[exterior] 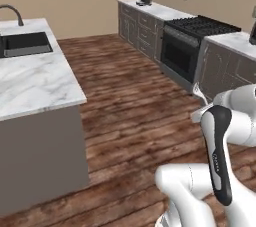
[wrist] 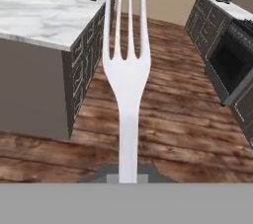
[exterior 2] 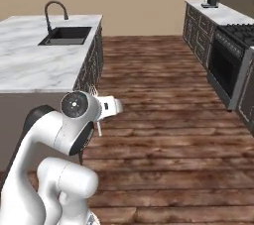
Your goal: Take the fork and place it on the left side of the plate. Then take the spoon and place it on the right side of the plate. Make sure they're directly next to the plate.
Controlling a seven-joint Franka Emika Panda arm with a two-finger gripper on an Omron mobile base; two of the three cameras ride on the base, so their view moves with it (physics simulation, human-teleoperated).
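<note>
At the far left of the left base view stands the marble island [exterior: 35, 78] with its dark sink [exterior: 26, 44] and curved faucet [exterior: 12, 12]; wood floor [exterior: 130, 96] runs through the middle, and the stove [exterior: 187, 41] sits against the right-hand counters. Further right, the arm is folded up close to the base, and a thin silver sliver at its wrist is the fork [exterior: 198, 91], tines up.

The hand view makes the grip plain: the jaws are pressed together on the fork's handle, and the prongs rise straight ahead of the camera over the island's edge. The gripper [wrist: 127, 174] holds it around the middle, so the tines stick out well beyond the hand.

In the right base view the fork [exterior 2: 98, 129] is little more than a pale stub by the wrist, and I cannot be sure which end it is.

My judgement: this is the carry stage of the first step. The plate and spoon have yet to come into sight, so the base likely must turn or drive first. Doing it well means keeping the pinch firm, swinging slowly so the long overhang does not clip the island, and lowering the fork flat, just beside the plate's left rim.
</note>
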